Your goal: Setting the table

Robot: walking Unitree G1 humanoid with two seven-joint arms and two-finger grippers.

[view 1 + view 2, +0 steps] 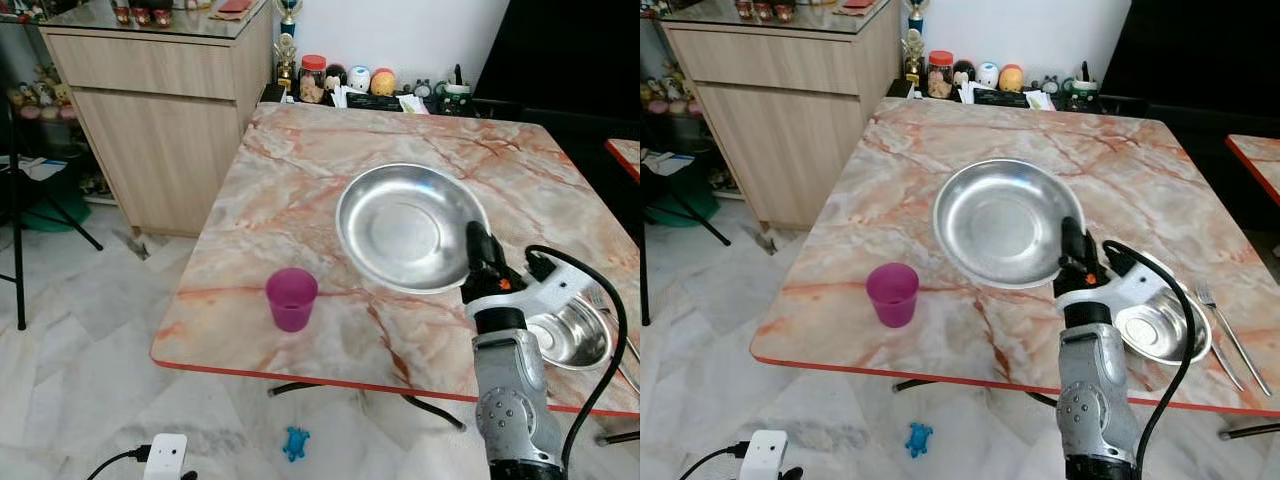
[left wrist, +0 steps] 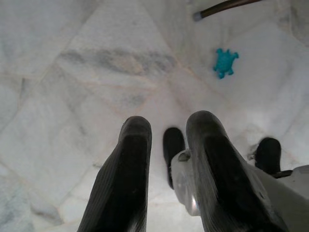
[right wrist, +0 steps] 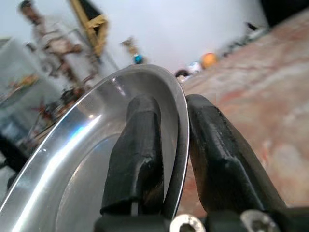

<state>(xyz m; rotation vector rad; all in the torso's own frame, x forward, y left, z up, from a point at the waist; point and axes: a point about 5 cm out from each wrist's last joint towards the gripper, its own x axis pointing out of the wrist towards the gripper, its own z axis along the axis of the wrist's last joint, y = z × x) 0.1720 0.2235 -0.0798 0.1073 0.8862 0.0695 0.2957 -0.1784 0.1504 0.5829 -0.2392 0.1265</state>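
Observation:
A large shiny steel plate (image 1: 405, 225) is held up above the marble table (image 1: 300, 180), a bit right of its middle. My right gripper (image 1: 478, 240) is shut on the plate's near right rim; the right wrist view shows one finger inside the plate (image 3: 72, 159) and one outside the rim. A purple cup (image 1: 291, 298) stands upright near the table's front edge, left of the plate. A small steel bowl (image 1: 572, 335) sits at the front right, partly behind my right arm, with a fork (image 1: 1225, 325) beside it. My left gripper (image 2: 166, 123) hangs open over the floor.
A wooden cabinet (image 1: 160, 120) stands at the back left. Jars and small toys (image 1: 360, 85) line the table's far edge. On the floor lies a blue turtle toy (image 1: 295, 441). A black tripod leg (image 1: 18, 230) stands far left.

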